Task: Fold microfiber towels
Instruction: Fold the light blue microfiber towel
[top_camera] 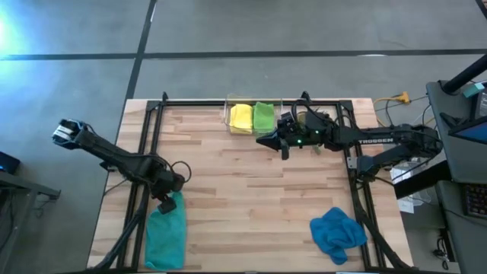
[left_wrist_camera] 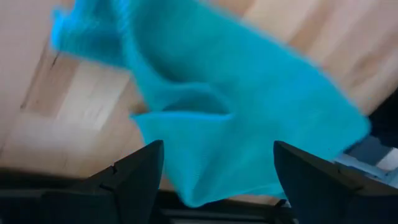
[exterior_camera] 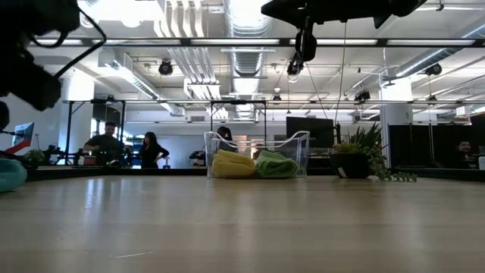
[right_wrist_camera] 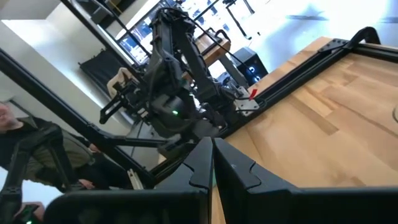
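teal towel (left_wrist_camera: pixel 236 118) blurred, its far edges cut off, people (exterior_camera: pixel 125 148) too small

Left end effector (top_camera: pixel 169 199) spread wide; right end effector (top_camera: pixel 266 141) closed

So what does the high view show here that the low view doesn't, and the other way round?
Only the high view: the blue towel crumpled at the table's near right corner, and the left gripper open over the teal towel.

Only the low view: the potted plant right of the bin, and people in the room behind.

Both: the clear bin holding the yellow towel and the green towel, and the right gripper.
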Controlling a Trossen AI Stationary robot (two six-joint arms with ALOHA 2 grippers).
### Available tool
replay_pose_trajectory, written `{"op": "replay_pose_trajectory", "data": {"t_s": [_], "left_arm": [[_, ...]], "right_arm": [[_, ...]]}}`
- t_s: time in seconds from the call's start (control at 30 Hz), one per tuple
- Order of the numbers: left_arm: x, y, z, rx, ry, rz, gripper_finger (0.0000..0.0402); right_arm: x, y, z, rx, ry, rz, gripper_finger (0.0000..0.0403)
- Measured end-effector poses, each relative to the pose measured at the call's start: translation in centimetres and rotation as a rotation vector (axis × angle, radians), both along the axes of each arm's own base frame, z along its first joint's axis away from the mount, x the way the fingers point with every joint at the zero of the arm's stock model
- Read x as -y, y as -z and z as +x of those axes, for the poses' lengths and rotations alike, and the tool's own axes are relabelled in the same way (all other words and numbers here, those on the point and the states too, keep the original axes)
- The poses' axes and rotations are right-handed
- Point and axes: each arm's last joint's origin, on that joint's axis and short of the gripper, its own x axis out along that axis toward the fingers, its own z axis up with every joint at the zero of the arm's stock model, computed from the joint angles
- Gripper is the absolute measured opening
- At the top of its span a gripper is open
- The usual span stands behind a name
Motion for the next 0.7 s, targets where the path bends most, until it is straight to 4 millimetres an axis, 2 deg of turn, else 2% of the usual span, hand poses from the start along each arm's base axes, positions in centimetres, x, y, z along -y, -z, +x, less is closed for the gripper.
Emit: {"op": "replay_pose_trajectory", "data": {"t_s": [0.4, 0.6, 0.7], "left_arm": [[-0.1, 3.0, -0.3, -0.152, -0.001, 0.050, 0.0286], [0.4, 3.9, 0.9, -0.048, 0.189, 0.009, 0.0286], [0.5, 4.7, 1.3, -0.084, 0.218, 0.006, 0.0286]], "right_arm": [[-0.2, 0.0, 0.0, 0.000, -0.007, -0.013, 0.0009], [-0.1, 0.0, 0.0, 0.000, -0.001, -0.019, 0.0009], [-0.1, 0.0, 0.0, 0.000, 0.000, -0.019, 0.0009]]}}
